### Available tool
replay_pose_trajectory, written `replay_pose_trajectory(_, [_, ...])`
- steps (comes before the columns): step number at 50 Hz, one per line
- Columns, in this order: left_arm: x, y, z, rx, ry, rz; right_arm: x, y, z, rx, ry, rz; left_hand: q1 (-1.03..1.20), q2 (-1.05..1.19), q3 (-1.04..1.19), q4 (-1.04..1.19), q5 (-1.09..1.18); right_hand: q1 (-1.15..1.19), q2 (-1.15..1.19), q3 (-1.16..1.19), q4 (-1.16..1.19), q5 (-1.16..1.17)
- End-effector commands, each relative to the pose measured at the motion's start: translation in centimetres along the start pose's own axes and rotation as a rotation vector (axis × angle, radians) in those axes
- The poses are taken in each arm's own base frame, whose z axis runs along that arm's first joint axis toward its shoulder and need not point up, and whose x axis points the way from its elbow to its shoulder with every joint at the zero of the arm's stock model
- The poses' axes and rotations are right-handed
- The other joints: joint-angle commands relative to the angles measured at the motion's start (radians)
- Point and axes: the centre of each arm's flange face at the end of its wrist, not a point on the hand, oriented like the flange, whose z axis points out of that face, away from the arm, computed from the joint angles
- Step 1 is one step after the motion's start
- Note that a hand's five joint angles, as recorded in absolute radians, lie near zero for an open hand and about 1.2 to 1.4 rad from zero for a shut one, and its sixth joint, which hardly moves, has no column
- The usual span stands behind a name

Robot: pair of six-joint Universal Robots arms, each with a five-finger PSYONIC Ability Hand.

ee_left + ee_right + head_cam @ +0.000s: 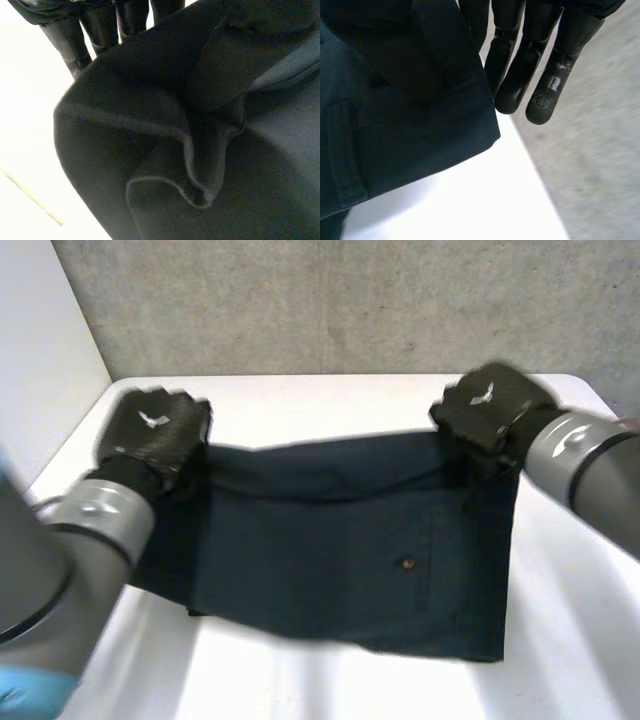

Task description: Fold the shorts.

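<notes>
The thumbs of both hands are hidden by cloth, so each grip is read from how the cloth hangs. The shorts (340, 540), dark blue, are held up over the middle of the white table (300, 680), and their far edge is raised and stretched between the two hands. The left hand (152, 428) is at the far left corner of the cloth. In the left wrist view its fingers (65, 40) are straight, with only their upper parts showing, because the cloth rises in front of them and falls from the hand in deep soft folds; it has the cloth pinched there. The grey left arm (70, 550) covers the left end of the shorts in the head view, so this side is hard to make out. The right hand (490, 405) is at the far right corner. In the right wrist view its fingers (547, 95) point down, straight and bare, and the waistband corner goes up into the hand just beside them and hangs free above the table edge; this corner is pinched too. The near hem hangs clear of the table. On the right half a back pocket (428, 575) shows as a thin slit with a small button (407, 563) beside it; what is inside it I cannot tell.
</notes>
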Motion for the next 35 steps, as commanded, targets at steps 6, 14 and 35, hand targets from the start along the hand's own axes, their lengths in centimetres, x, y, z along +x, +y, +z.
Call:
replay_pose_trajectory(6, [0.0,-1.7,11.8,0.166,-0.098,0.075,1.9,1.2,10.3,0.155,0.194,0.067,0.273,0.197,0.204,0.193,0.217,0.428,0.222,0.218,0.204,0.240])
replay_pose_trajectory(14, [-4.9,-12.8,13.4,0.669,-0.343,0.011,9.0,-6.3,10.4,0.584,0.550,0.004,0.273,0.197,0.204,0.193,0.217,0.428,0.222,0.218,0.204,0.240])
replay_pose_trajectory(35, [-1.6,-6.1,6.7,0.415,-0.188,0.007,2.9,-1.9,6.1,0.314,0.221,0.062,0.273,0.197,0.204,0.193,0.217,0.428,0.222,0.218,0.204,0.240])
